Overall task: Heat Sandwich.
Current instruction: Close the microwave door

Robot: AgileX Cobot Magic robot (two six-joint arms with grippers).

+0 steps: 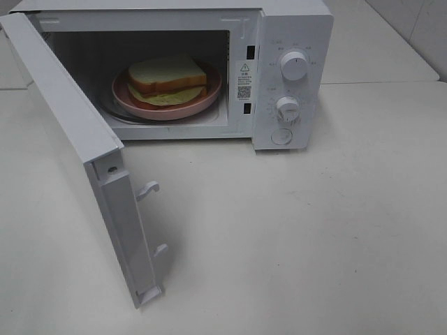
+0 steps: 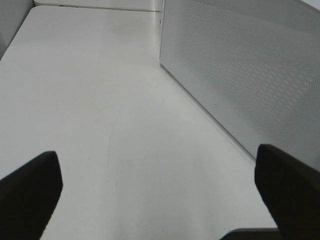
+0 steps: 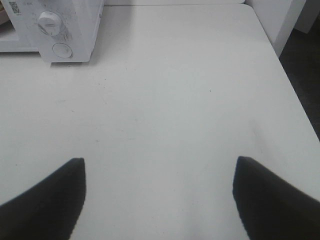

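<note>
The sandwich [image 1: 166,79], white bread with pale green-yellow filling, lies on a round pink plate [image 1: 209,96] inside the white microwave [image 1: 293,28]. The microwave door [image 1: 77,150] stands wide open, swung toward the front left. Neither gripper shows in the exterior high view. In the left wrist view my left gripper [image 2: 157,192] is open above the bare table, with the door's perforated outer face [image 2: 250,75] close beside it. My right gripper [image 3: 159,197] is open over the table, well away from the microwave's control panel [image 3: 55,30]. Nothing is between either pair of fingers.
The microwave has two white knobs [image 1: 294,65] and a round button [image 1: 282,136] on its right panel. Two latch hooks [image 1: 148,188] stick out of the door's edge. The white table [image 1: 314,237] ends at an edge [image 3: 295,85] to the right.
</note>
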